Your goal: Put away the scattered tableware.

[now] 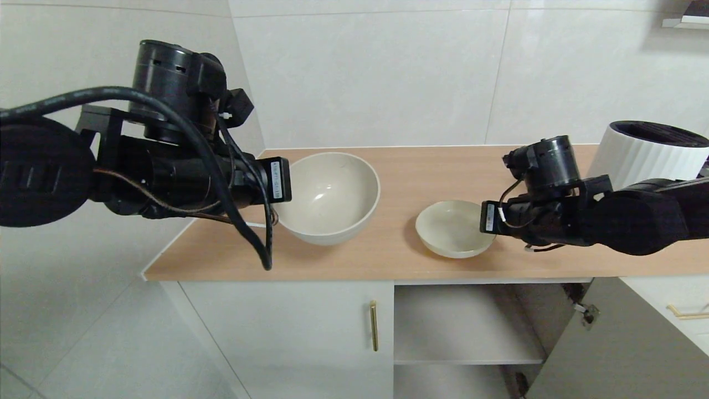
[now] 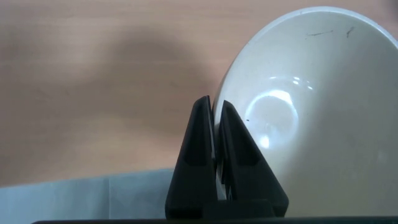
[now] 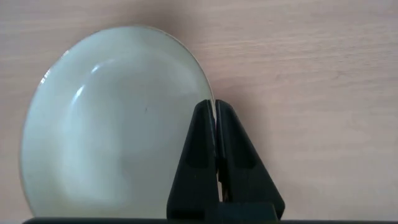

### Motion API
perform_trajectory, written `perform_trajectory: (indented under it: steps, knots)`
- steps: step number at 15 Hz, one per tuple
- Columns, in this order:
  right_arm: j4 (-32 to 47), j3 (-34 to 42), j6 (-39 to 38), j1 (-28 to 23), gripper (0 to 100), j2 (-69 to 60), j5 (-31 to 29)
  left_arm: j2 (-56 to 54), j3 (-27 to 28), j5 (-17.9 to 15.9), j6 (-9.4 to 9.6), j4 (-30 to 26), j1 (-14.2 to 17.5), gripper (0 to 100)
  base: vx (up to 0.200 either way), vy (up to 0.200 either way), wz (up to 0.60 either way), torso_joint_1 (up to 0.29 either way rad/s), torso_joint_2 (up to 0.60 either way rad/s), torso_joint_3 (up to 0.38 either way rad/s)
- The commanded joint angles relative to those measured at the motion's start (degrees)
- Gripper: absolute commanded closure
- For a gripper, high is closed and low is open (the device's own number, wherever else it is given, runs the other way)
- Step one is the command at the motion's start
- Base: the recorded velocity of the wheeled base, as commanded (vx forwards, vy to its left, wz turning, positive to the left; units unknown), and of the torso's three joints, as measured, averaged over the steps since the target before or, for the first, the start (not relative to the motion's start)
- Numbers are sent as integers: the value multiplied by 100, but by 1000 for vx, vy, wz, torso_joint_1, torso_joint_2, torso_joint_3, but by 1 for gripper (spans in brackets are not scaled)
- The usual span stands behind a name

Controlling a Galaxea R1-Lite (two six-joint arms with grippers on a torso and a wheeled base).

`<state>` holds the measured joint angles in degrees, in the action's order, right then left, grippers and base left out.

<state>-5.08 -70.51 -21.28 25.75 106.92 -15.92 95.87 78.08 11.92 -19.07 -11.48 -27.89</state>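
Observation:
A large cream bowl (image 1: pixel 332 194) hangs tilted just above the wooden counter (image 1: pixel 399 172), near its left end. My left gripper (image 2: pixel 215 109) is shut on the big bowl (image 2: pixel 311 112) at its rim. A smaller, shallow cream bowl (image 1: pixel 451 227) sits to the right, near the counter's front edge. My right gripper (image 3: pixel 216 112) is shut on the small bowl (image 3: pixel 112 124) at its right rim. In the head view the fingertips of both grippers are hidden behind the wrists.
A white ribbed container (image 1: pixel 653 152) stands at the counter's right end behind my right arm. Below the counter, a cabinet (image 1: pixel 460 327) stands open with a bare shelf; its door (image 1: pixel 598 343) swings out to the right. A tiled wall backs the counter.

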Motion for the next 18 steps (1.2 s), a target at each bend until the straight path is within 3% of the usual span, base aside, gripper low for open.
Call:
perform_trajectory:
  steps: [1,6,10,16,18]
  knots:
    - [16,398,10,176,100,-998,186,-323,-241,3,-1,6,-76,100,0,0,0,0,0,0]
    - [192,1180,-16,361,100,-1771,291,-833,-909,3,-9,6,-199,100,0,0,0,0,0,0]
    - [122,1945,-7,616,100,-2229,256,-982,-1410,-6,-299,6,-322,100,0,0,0,0,0,0]
    - [122,2410,-60,836,100,-2492,28,-912,-1506,-6,-335,85,-322,100,-167,0,0,7,1,0]
    - [122,2393,-60,827,100,-2562,1,-921,-1506,-15,-326,85,-322,100,0,0,0,0,0,0]
